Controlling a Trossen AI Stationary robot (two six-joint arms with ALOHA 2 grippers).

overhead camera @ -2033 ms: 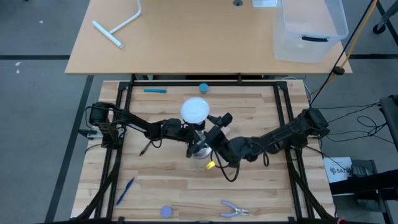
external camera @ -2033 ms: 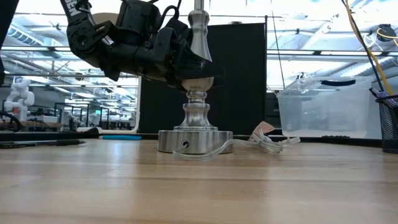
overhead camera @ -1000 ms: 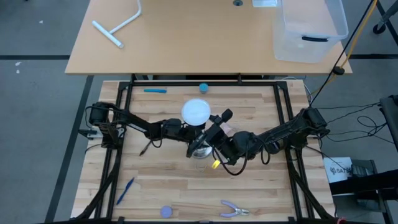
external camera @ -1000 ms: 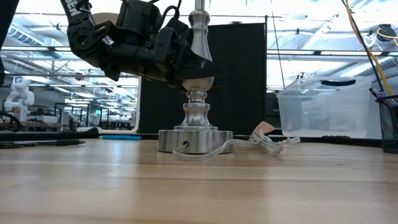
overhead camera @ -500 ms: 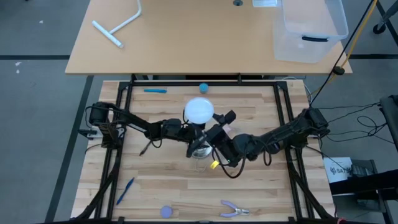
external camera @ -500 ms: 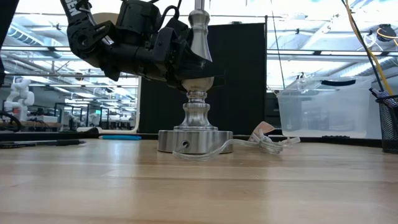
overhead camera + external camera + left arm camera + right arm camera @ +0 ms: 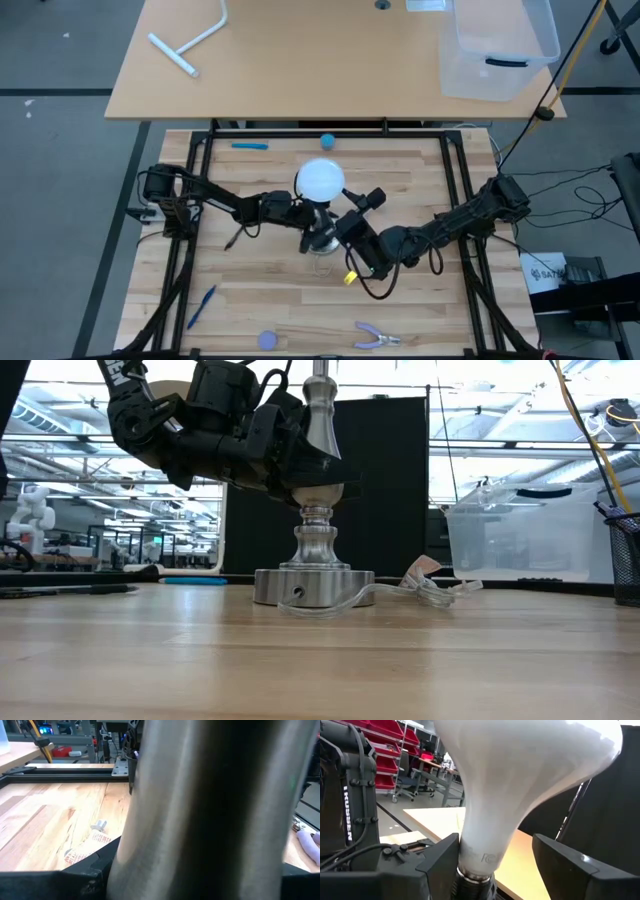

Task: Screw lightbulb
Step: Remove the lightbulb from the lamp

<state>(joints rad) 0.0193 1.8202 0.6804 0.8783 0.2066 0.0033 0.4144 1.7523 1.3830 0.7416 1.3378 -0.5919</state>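
The white frosted lightbulb stands globe up, its neck in the top of the silver stand. The stand's round base rests on the table. My left gripper comes from the table's left and is shut on the stand's stem. My right gripper comes from the right and is open. Its fingers stand on either side of the bulb's neck in the right wrist view. The globe hides the neck from above. My left gripper pinches the stand's stem between its two fingers, above the turned foot. It comes level from the table's left, across the upright stem. The stand stays upright, its base on the table. My right gripper has one finger close against the bulb's neck and the other standing apart from it. Whether the near finger touches the neck I cannot tell.
A clear cord trails from the stand's base. A small blue ball and a blue pen lie at the far side. Another pen, a blue disc and pliers lie near the front. A clear bin stands on the far table.
My right arm's wrist has swung around the bulb toward the table's near and right edges. The bulb's globe has shifted slightly toward the right. My left gripper and the stand have kept still.
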